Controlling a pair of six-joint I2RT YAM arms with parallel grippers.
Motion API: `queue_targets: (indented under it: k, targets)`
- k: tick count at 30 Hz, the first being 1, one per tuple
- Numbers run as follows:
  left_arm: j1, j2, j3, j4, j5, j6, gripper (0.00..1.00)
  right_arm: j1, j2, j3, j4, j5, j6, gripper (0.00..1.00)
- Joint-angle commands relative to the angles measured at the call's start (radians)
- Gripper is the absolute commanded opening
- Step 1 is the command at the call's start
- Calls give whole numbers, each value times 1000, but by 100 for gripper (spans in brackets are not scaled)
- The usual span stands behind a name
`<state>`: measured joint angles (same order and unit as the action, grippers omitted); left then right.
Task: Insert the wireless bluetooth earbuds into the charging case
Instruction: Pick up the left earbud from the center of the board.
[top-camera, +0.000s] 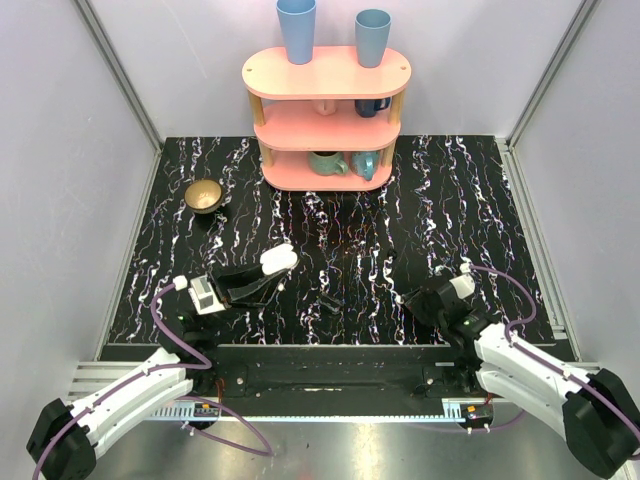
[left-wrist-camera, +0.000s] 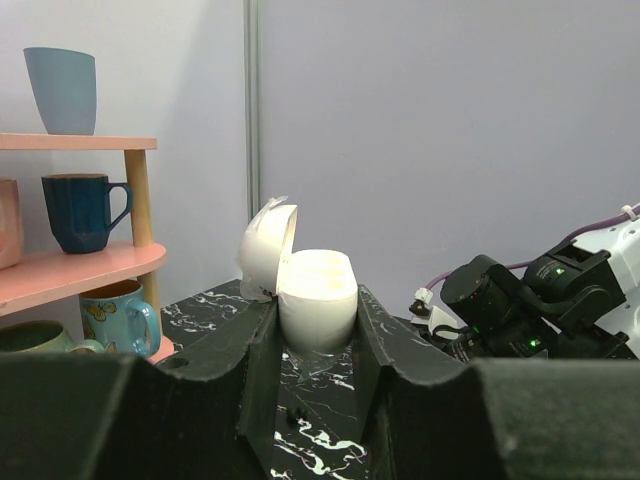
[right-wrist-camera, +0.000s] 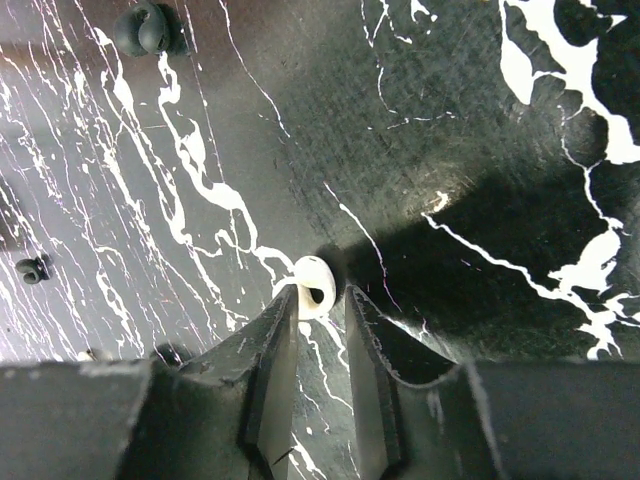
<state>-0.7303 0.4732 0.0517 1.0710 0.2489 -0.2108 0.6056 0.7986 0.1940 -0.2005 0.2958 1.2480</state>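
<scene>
Slippage is the chief risk. The earbud (right-wrist-camera: 314, 285) sits at the very tips of the right end effector (right-wrist-camera: 319, 297), whose jaws stand narrow on either side of it, low over the surface (right-wrist-camera: 150, 200). Whether they truly pinch it I cannot tell. A piece so small and glossy, caught so far out, could squirt free on the lift or twist in the grip. It would be hard to find among the white veins. It could also reach the case (left-wrist-camera: 317, 290) turned the wrong way and jam at its well.

The left end effector (left-wrist-camera: 316, 310) is clamped on the case, mouth up and lid (left-wrist-camera: 266, 250) tipped back, well apart from the earbud. A hard push from above might drive the case down through that grip.

The earbud is a white, rounded, shiny bead with a dark slot in its face. A second one shows nowhere.
</scene>
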Motion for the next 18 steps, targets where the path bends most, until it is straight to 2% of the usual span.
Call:
queue_targets:
  k: [1,11,18]
  targets:
    - [-3,10,20,52,0,-6,0,-6,25,-7,49,11,-1,33]
    - [-3,10,25,49,-3,-6,0,-6,93,-4,108,3,-19,32]
    - [-3,18,25,47,-2,-7,0,-6,90,5,113,9,-33,25]
